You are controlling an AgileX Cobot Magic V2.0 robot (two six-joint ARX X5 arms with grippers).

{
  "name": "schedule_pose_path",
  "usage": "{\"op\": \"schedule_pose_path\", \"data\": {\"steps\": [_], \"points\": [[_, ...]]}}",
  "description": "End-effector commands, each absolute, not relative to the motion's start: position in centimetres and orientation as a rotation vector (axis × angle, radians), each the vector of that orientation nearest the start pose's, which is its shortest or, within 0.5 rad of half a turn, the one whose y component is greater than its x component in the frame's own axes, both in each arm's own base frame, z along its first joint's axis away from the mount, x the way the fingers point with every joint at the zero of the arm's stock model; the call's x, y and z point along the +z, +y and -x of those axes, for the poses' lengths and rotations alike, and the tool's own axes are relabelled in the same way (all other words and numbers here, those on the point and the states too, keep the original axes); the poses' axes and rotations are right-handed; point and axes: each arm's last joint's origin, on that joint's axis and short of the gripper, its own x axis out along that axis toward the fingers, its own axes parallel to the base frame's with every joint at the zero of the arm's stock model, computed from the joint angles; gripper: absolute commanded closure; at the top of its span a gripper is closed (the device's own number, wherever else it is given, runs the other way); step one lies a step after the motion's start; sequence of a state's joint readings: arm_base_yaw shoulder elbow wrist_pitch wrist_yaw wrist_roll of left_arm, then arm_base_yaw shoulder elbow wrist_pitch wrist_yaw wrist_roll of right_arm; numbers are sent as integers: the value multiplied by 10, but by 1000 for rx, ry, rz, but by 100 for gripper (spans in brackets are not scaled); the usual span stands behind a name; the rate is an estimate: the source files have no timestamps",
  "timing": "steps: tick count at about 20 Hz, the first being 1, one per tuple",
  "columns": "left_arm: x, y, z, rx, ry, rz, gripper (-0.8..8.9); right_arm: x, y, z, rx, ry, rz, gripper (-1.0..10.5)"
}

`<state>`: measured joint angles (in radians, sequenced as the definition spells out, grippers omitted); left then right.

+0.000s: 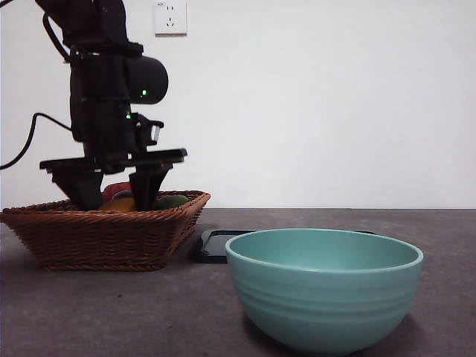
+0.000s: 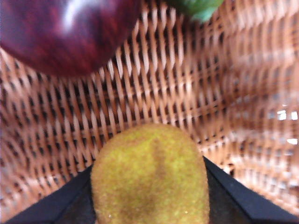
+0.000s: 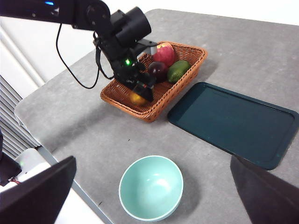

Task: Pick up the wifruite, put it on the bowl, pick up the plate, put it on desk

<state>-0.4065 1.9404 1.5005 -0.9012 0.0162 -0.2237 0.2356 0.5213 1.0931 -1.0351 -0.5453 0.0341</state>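
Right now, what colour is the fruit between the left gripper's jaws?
Yellowish-brown and fuzzy, the fruit sits in the left gripper; the left wrist view shows it best.

No readable text, labels or numbers.

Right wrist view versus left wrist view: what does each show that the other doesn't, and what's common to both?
Only the right wrist view shows the teal bowl, empty on the desk, the dark tray, a red-yellow fruit, the left arm reaching into the basket, and the right claw open above the table.

Only the left wrist view shows the wifruite's fuzzy skin close up, sitting between the left claw's two jaws, contact unclear.

Both show the wicker basket, the dark purple fruit and the green fruit.
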Motion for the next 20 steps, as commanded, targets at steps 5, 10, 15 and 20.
{"op": "schedule_pose_path", "data": {"steps": [5, 10, 15, 20], "points": [[263, -157, -358, -209, 1351, -79, 575, 382, 26, -42, 761, 464, -109, 350], [318, -156, -320, -257, 1340, -118, 575, 382, 26, -42, 761, 465, -109, 350], [355, -174, -266, -377, 1309, -204, 575, 382, 26, -42, 761, 465, -110, 350], [362, -214, -226, -534, 1265, -303, 575, 382, 26, -42, 761, 465, -110, 350]]}}
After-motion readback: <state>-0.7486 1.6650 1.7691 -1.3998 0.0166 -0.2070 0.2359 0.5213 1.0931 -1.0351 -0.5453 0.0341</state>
